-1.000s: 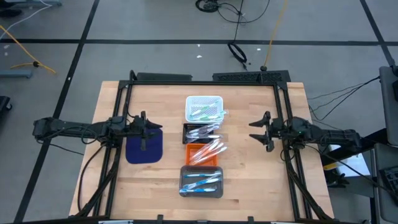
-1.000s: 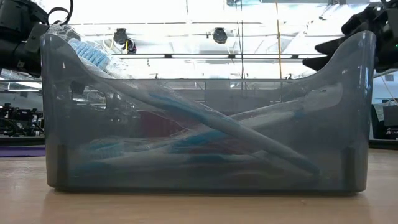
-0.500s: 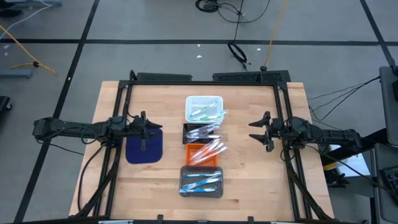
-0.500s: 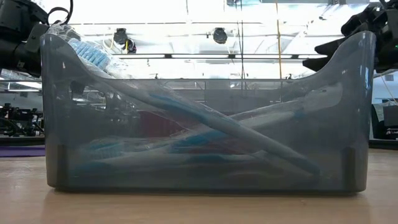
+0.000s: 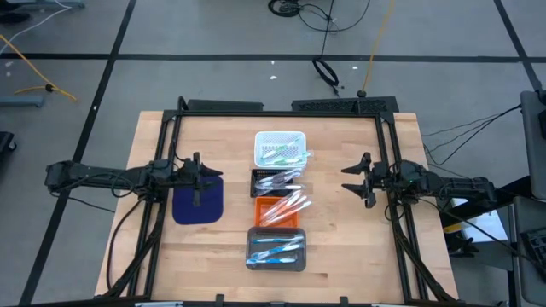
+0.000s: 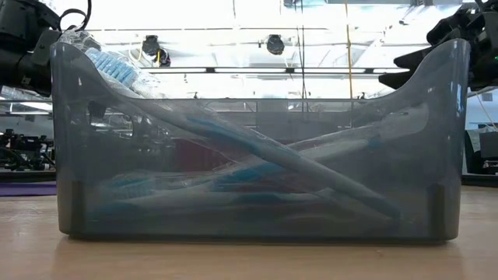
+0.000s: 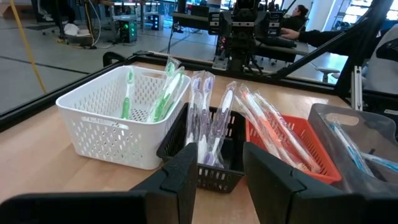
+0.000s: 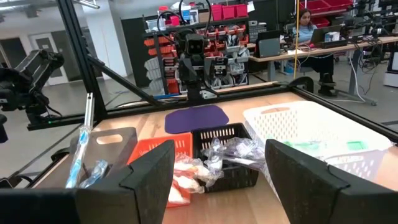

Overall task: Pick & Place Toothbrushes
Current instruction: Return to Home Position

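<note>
Toothbrushes [image 5: 280,207] lie sorted by colour in four bins that stand in a row down the middle of the table [image 5: 350,247]. At the far end we see the white bin [image 7: 93,124] with the green ones leaning in it. Just beside it, the black bin [image 7: 177,134] holds the violet ones, some in clear wrappers. After that comes the orange bin [image 7: 317,162] with orange-pink brushes, several poking over its rim toward the right arm's side. Nearest the table's front edge stands the grey bin [image 6: 70,155], just beside the orange one. Through its smoky wall we make out blue brushes crossing each other, one bristle head sticking up above the rim.

The left gripper [image 5: 203,176] hangs at the left side of the table, over the far part of a dark blue mat [image 5: 196,213]. Its fingers stand apart with nothing between them and point toward the bins. It does not touch the mat. The right gripper [image 5: 348,179] is on the opposite side, well apart from the bins, its fingers spread wide and empty, likewise facing the row. Both arms lie stretched out low from the table's sides. Beyond the table, a person [image 8: 306,18] sits at a desk in the room.
</note>
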